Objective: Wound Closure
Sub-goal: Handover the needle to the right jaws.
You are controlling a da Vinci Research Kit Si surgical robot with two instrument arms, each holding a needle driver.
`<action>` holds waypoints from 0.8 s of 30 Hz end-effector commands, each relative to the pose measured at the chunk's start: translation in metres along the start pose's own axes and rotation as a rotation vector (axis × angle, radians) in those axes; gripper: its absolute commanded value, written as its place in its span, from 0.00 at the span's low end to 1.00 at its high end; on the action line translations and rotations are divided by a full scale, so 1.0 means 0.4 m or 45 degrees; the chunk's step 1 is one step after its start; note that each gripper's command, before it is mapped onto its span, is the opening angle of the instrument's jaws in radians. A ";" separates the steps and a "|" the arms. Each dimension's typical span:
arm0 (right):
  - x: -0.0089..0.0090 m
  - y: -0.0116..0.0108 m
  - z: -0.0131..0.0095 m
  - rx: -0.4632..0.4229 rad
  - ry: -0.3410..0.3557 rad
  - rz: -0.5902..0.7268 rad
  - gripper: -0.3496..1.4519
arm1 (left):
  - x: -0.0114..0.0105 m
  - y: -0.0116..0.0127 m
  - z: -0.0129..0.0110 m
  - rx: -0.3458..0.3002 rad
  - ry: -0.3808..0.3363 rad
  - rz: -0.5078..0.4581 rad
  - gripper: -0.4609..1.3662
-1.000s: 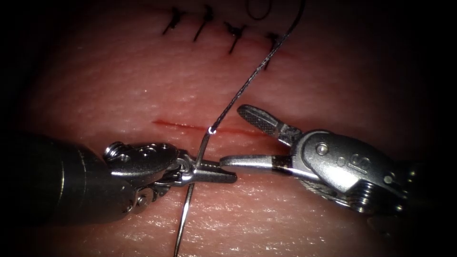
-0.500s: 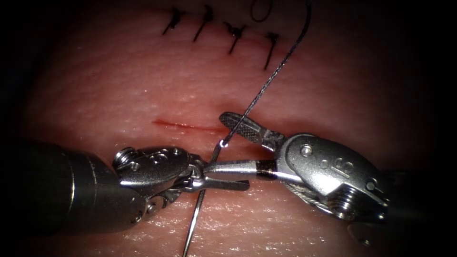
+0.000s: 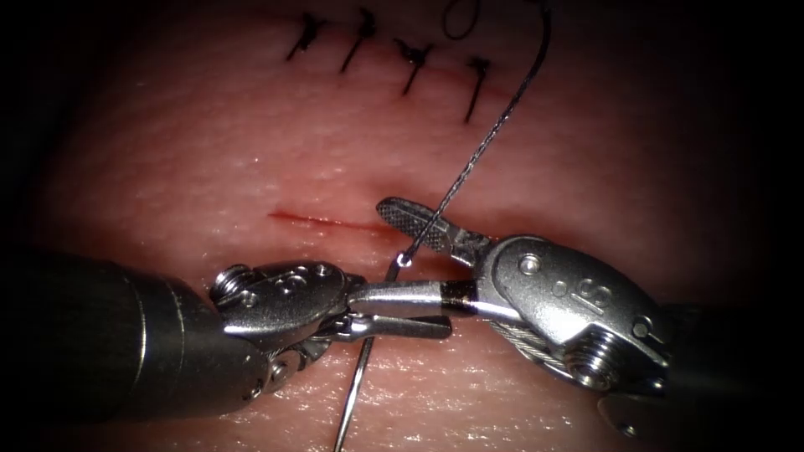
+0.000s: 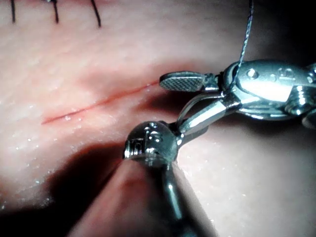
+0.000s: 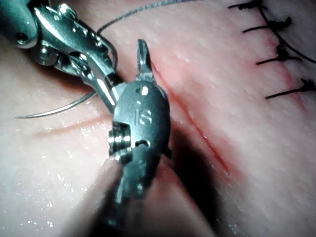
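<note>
Left arm's silver needle driver (image 3: 394, 316), jaws clenched on the thin curved steel needle (image 3: 356, 393) near its thread end, just below the short red cut (image 3: 335, 223) in the pink pork tissue (image 3: 209, 151). The needle lies free above the tissue, its pointed part running down away from the cut. Right arm's silver needle driver (image 3: 394, 255), jaws spread wide: the lower jaw lies along the left tool's jaws beside the needle, the upper jaw at the cut's right end. The dark braided thread (image 3: 486, 142) rises from the needle's swaged end, crossing the upper jaw, toward four black stitches (image 3: 389, 52) above the cut.
</note>
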 end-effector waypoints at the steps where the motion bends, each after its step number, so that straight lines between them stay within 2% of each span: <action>1: -0.0001 -0.0001 -0.0003 0.010 0.005 0.000 0.00 | 0.0000 0.0000 0.0000 -0.013 -0.002 0.000 0.06; 13: 0.0017 0.0002 -0.0017 0.035 -0.005 0.012 0.00 | -0.0002 0.0000 -0.0001 -0.034 0.009 0.009 0.06; 17: 0.0019 0.0002 -0.0018 0.035 -0.005 0.006 0.00 | -0.0007 0.0001 0.0000 -0.050 -0.004 -0.047 0.06; 18: 0.0019 0.0002 -0.0018 0.035 -0.005 -0.001 0.00 | -0.0008 0.0002 0.0000 -0.054 -0.007 -0.077 0.25; 21: 0.0019 0.0002 -0.0019 0.039 -0.001 -0.009 0.00 | -0.0005 0.0001 0.0001 -0.056 -0.009 -0.085 0.64; 24: 0.0020 0.0001 -0.0021 0.040 -0.002 -0.023 0.00 | -0.0003 -0.0001 0.0000 -0.030 0.007 -0.072 0.83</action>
